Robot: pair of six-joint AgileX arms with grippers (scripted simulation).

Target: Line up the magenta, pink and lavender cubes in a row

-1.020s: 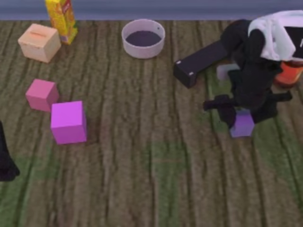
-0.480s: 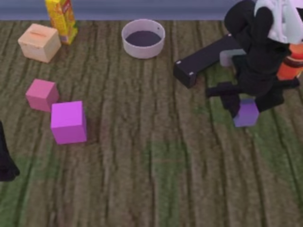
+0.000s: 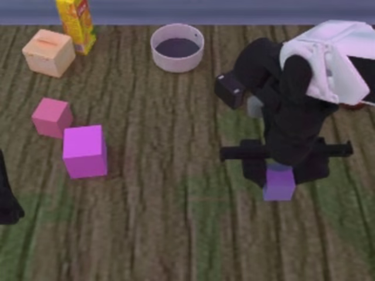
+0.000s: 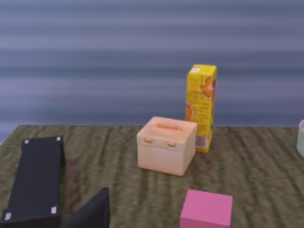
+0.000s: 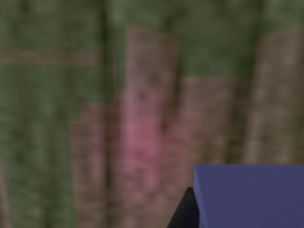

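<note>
The large magenta cube [image 3: 85, 151] rests on the table at the left. Just behind it and to its left sits the dusty pink cube [image 3: 51, 116], which also shows in the left wrist view [image 4: 207, 209]. My right gripper [image 3: 279, 173] is right of the table's middle, shut on the small lavender cube [image 3: 279, 182], which fills a corner of the right wrist view [image 5: 251, 194]. My left gripper [image 3: 7, 202] stays parked at the left edge, its state unclear.
A pale peach box [image 3: 49, 52] and a yellow juice carton [image 3: 77, 23] stand at the back left. A white bowl [image 3: 177, 47] sits at the back centre. A black block [image 3: 229, 90] lies by the right arm, with an orange object [image 3: 358, 105] to its right.
My right gripper has carried the lavender cube leftward and toward the front of the table. The magenta and pink cubes have not moved.
</note>
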